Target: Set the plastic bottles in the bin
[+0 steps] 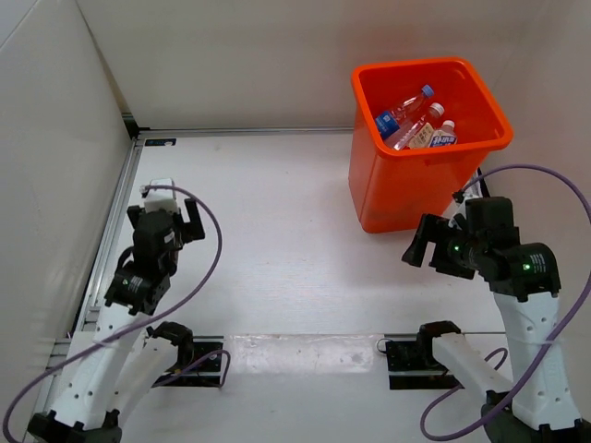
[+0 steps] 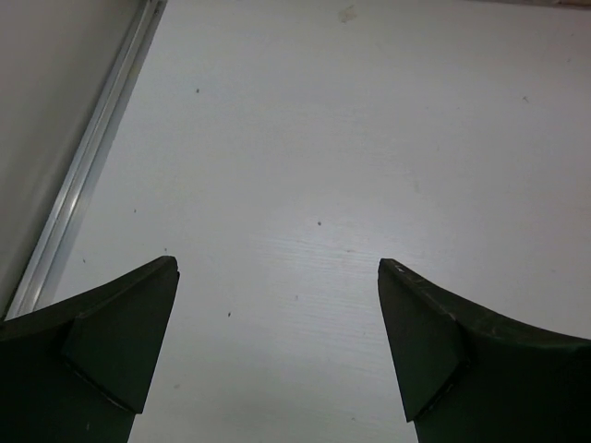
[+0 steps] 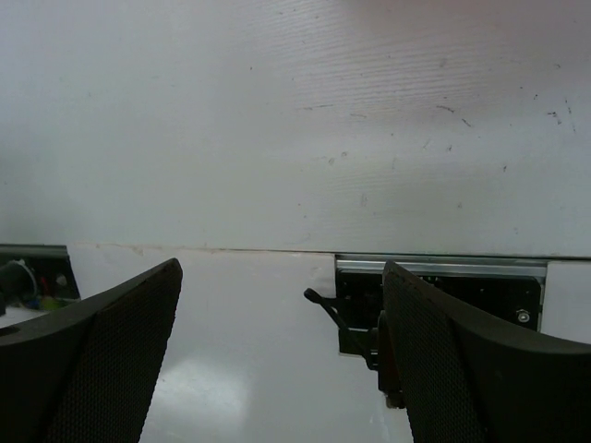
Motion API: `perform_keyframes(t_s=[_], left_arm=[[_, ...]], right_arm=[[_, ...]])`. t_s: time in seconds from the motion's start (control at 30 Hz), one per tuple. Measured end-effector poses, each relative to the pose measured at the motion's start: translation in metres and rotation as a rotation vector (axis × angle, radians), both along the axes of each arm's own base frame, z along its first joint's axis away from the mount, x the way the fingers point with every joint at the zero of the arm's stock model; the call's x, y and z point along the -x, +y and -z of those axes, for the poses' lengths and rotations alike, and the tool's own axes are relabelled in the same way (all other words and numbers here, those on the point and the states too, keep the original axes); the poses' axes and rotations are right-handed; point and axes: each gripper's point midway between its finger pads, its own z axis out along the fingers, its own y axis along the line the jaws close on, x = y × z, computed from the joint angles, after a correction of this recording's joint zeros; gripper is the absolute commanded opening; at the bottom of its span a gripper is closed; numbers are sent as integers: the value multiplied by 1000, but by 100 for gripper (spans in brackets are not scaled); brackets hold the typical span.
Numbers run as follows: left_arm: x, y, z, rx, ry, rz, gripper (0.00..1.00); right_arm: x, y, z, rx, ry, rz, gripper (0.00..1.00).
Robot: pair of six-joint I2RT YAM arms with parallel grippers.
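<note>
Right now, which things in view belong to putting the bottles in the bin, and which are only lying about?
Belong to the job:
orange bin
plastic bottles, lying inside it
left end effector and right end effector, both open and empty

Only lying about:
purple cables
metal rail on the left side

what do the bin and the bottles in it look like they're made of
The bin: probably moulded plastic, smooth and slightly glossy, one even orange with a rolled rim. The bottles: apparently thin clear plastic, see-through with glints; label material unclear.
</note>
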Motion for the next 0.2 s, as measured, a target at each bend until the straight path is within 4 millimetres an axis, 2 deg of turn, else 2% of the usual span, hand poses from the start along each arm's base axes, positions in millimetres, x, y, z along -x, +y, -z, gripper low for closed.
perform_keyframes(t_s=[0.1, 0.13, 0.2], left_arm=[[1, 10, 27, 19, -25, -30, 99], [4, 16, 55, 11, 18, -54, 99], [10, 24, 94, 33, 83, -110, 99]], right_arm=[[2, 2, 6, 37, 11, -44, 90], [3, 2, 9, 50, 14, -50, 90], [5, -1, 11, 67, 9, -48, 90]])
